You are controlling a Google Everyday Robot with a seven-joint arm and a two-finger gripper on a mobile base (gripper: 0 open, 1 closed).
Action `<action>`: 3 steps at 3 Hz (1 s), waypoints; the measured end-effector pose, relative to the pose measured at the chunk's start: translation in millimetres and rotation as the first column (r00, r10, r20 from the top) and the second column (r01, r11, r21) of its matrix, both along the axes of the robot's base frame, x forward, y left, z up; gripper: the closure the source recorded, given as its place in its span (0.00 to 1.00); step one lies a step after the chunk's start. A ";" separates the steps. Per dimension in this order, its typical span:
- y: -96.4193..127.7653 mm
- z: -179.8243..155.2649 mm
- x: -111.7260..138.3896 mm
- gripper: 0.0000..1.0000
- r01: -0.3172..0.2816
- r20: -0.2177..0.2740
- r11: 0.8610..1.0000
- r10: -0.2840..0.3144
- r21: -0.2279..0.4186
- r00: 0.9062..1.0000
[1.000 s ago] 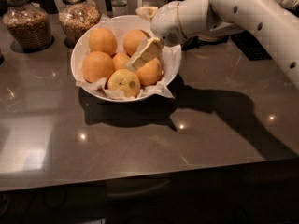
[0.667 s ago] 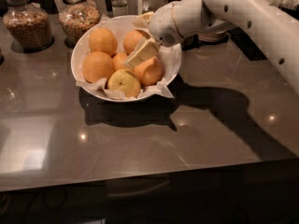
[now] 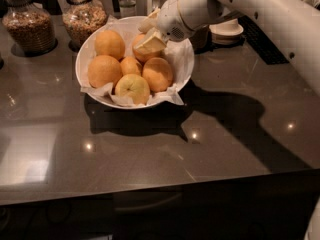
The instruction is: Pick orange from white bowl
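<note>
The white bowl [image 3: 80, 59], lined with crumpled white paper, stands on the dark counter and holds several oranges. One orange [image 3: 109, 44] lies at the back left, another [image 3: 104, 70] at the left, and a paler fruit [image 3: 132, 88] at the front. My gripper [image 3: 148, 33] hangs over the bowl's back right, open, with one finger high and the other finger [image 3: 151, 42] lying across the top of the back-right orange [image 3: 142, 54]. Nothing is held clear of the bowl.
Two glass jars of grain [image 3: 30, 26] [image 3: 84, 16] stand behind the bowl at the left. A small white cup on a saucer [image 3: 226, 29] sits behind my arm at the right. The dark counter's front edge [image 3: 160, 191] runs across the lower part.
My gripper has drawn back from among the front-right oranges to the back-right orange near the rim. The fruit has not visibly shifted.
</note>
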State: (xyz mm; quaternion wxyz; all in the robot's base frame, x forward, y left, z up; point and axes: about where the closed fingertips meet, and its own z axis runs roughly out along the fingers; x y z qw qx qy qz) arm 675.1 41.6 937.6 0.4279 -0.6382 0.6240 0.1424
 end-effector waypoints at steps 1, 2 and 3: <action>0.6 4.6 1.6 0.36 0.000 0.000 1.000 0.000 0.000 1.000; 0.8 6.3 2.2 0.28 0.000 0.000 1.000 0.000 0.000 1.000; -6.3 3.1 8.7 0.32 0.050 0.020 0.999 -0.050 -0.003 0.999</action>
